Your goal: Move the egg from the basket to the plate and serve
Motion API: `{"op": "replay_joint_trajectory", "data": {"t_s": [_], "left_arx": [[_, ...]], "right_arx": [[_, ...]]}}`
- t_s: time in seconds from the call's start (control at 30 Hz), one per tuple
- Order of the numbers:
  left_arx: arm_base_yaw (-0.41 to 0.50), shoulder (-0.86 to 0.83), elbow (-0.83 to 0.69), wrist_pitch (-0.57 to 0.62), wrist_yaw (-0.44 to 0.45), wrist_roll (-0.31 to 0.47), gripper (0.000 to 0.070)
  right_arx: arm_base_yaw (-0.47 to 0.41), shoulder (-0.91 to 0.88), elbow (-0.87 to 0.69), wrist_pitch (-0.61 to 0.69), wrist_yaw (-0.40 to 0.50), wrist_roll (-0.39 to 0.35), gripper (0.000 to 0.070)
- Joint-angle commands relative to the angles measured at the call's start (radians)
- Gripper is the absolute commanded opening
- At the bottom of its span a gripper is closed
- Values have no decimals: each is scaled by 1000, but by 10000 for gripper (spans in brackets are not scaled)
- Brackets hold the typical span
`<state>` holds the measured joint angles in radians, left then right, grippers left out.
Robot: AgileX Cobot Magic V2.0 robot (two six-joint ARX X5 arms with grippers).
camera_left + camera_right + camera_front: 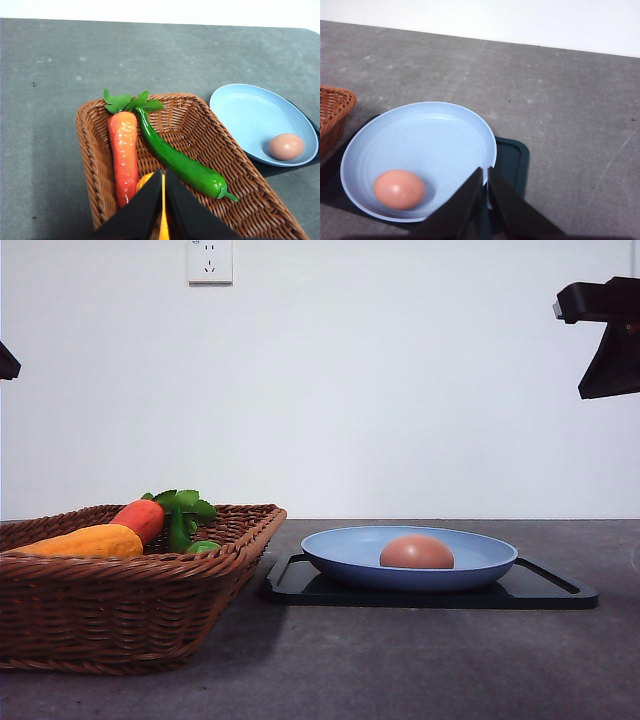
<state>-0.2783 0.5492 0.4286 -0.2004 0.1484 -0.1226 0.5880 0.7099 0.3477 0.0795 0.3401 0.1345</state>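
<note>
Fingers of the right gripper (pixel 484 192) are pressed together and empty, high up, short of the plate (pixel 470 125) and to its right; those of the left gripper (pixel 163 200) are also together, holding nothing, over the basket (pixel 210 140). The egg (pixel 417 552) already lies in the plate, which sits on a black tray (pixel 550 590) on the table (pixel 400 670), so serving looks like the step in hand. To do it well, grip the tray or plate edge well away from the egg and keep it level, since the egg would likely roll. A carrot (pixel 124 150) and green pepper (pixel 180 162) lie in the basket.
</note>
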Motion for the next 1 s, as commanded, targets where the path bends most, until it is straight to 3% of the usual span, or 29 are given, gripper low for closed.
{"op": "replay_joint_trajectory", "data": {"t_s": [0.0, 0.07, 0.17, 0.33, 0.43, 0.6, 0.83, 0.97], "left_arx": [[-7, -19, 8, -3, 0, -3, 0], [-8, -85, 8, -41, 0, 11, 0], [7, -224, 7, -88, -1, 127, 0], [103, -417, -16, -92, -23, 185, 0], [165, -483, -58, -91, -85, 185, 0], [229, -546, -165, -90, -97, 181, 0], [239, -546, -286, -85, -97, 130, 0], [239, -546, -344, -16, -97, 91, 0]], "right_arx": [[5, 5, 3, 10, 2, 7, 0], [5, 5, 3, 10, 2, 7, 0], [5, 5, 4, 10, 3, 7, 0], [5, 5, 3, 10, 2, 7, 0], [5, 5, 4, 10, 2, 7, 0], [5, 5, 3, 10, 2, 7, 0], [5, 5, 3, 11, 2, 7, 0], [5, 5, 4, 11, 2, 7, 0]]}}
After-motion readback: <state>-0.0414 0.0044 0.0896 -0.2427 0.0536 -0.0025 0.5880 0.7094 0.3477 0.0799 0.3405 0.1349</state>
